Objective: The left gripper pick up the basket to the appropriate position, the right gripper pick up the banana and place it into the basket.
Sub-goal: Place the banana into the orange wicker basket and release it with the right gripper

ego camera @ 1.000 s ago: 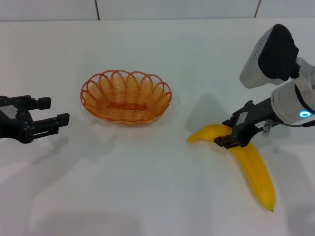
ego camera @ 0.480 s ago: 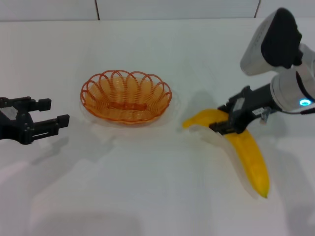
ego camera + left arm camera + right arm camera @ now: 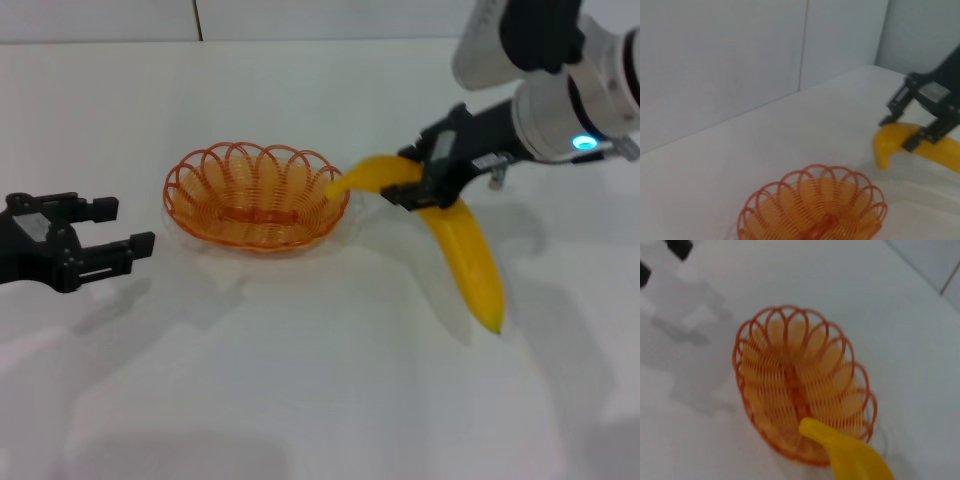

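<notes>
right gripper (image 3: 418,183) raised, banana (image 3: 455,240) lifted toward basket (image 3: 256,195)

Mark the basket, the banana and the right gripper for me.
basket (image 3: 256,212): head view, on the woven floor inside the rim.
banana (image 3: 470,262): head view, middle of the hanging lower half.
right gripper (image 3: 418,182): head view, between the fingertips clamped on the banana.

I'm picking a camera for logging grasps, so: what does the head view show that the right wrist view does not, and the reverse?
Only the head view shows the right pincer shut on the banana, the fruit's whole length hanging down above the table, and the left pincer open, off to the left of the basket. Only the right wrist view looks straight down into the basket's ribbed floor. Both show the orange basket holding nothing, with the banana's tip at its rim.
</notes>
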You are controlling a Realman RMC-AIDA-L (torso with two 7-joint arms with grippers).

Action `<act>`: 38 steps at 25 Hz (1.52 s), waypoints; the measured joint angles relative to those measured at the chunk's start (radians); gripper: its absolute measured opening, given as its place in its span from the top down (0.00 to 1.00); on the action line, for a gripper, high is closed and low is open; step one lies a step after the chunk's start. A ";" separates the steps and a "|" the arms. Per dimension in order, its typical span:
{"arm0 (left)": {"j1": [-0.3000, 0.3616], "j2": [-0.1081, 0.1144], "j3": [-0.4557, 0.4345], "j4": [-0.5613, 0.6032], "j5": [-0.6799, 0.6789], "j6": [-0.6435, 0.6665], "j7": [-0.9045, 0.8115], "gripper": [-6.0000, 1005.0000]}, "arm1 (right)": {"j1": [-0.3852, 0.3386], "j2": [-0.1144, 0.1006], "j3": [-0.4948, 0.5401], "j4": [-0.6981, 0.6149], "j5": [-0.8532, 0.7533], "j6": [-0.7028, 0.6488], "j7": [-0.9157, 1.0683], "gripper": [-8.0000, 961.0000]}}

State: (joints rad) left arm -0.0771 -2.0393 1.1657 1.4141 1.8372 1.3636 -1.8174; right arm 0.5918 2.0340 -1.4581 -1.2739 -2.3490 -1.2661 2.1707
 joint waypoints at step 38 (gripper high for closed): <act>-0.057 -0.001 0.043 -0.061 -0.022 0.000 0.038 0.36 | 0.341 0.011 -0.329 0.284 0.142 0.337 -0.024 0.49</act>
State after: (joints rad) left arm -0.1337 -2.0403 1.2088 1.3529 1.8147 1.3637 -1.7793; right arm 0.9327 2.0450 -1.7873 -0.9901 -2.2071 -0.9294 2.1468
